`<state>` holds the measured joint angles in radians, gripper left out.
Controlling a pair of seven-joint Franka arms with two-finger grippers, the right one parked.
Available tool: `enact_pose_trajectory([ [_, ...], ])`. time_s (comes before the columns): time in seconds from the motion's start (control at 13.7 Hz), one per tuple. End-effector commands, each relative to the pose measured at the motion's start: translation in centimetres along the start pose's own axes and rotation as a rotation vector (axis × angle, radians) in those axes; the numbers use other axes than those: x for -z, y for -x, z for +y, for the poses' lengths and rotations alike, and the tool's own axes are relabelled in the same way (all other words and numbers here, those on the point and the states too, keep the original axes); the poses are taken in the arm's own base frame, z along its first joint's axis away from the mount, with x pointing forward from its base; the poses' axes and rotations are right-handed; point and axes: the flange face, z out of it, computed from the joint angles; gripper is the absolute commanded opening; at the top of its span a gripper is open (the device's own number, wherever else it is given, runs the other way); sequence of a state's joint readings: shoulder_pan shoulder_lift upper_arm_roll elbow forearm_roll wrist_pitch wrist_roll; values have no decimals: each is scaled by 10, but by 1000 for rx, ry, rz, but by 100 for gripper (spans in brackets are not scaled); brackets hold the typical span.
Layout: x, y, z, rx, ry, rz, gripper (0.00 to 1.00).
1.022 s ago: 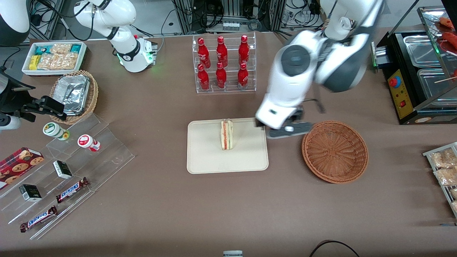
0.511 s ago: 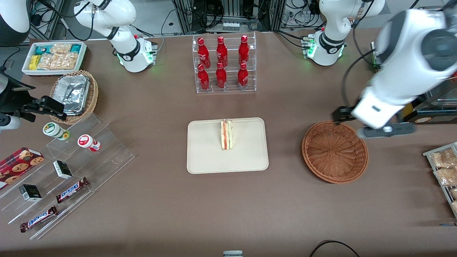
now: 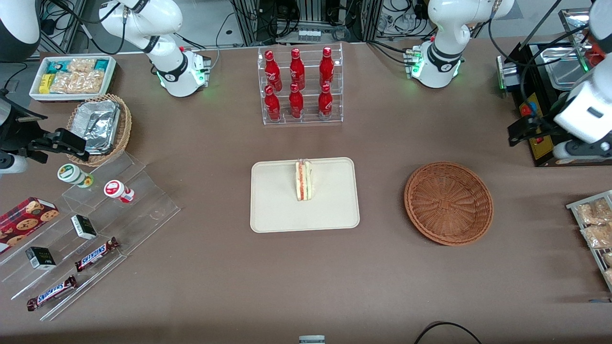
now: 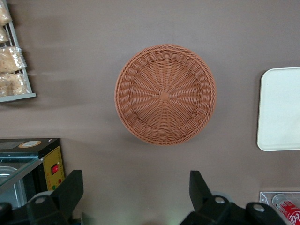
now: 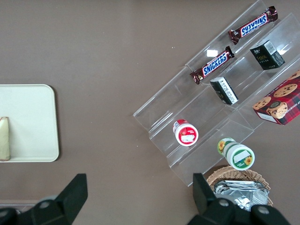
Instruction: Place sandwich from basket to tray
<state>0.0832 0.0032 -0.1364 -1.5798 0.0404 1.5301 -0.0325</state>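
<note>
The sandwich stands on its edge on the cream tray, near the tray's middle, its red and green filling showing; its tip shows on the tray in the right wrist view. The reddish-brown wicker basket is empty and sits beside the tray, toward the working arm's end. My gripper hangs open and empty high above the table, farther from the front camera than the basket and past it toward the working arm's end. The left wrist view looks down on the empty basket and a tray corner, with the gripper holding nothing.
A clear rack of red bottles stands farther from the front camera than the tray. A black food warmer sits under the gripper. Snack packets lie at the working arm's end. Acrylic steps with candy bars and a foil-filled basket lie toward the parked arm's end.
My gripper has swung from beside the tray, across the basket, out toward the working arm's end and higher. The sandwich stays on the tray.
</note>
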Motion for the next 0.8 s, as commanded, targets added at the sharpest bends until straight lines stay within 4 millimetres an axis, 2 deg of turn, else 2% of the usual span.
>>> enact_pose_trajectory([
  [0.0,4,1,2,-28,11,2,100],
  [0.15,1,-8,28,-76,6,0,100],
  [0.29,2,-8,22,-58,14,2,100],
  [0.44,6,-7,3,-27,18,16,100],
  [0.73,21,15,-7,-12,16,21,100],
])
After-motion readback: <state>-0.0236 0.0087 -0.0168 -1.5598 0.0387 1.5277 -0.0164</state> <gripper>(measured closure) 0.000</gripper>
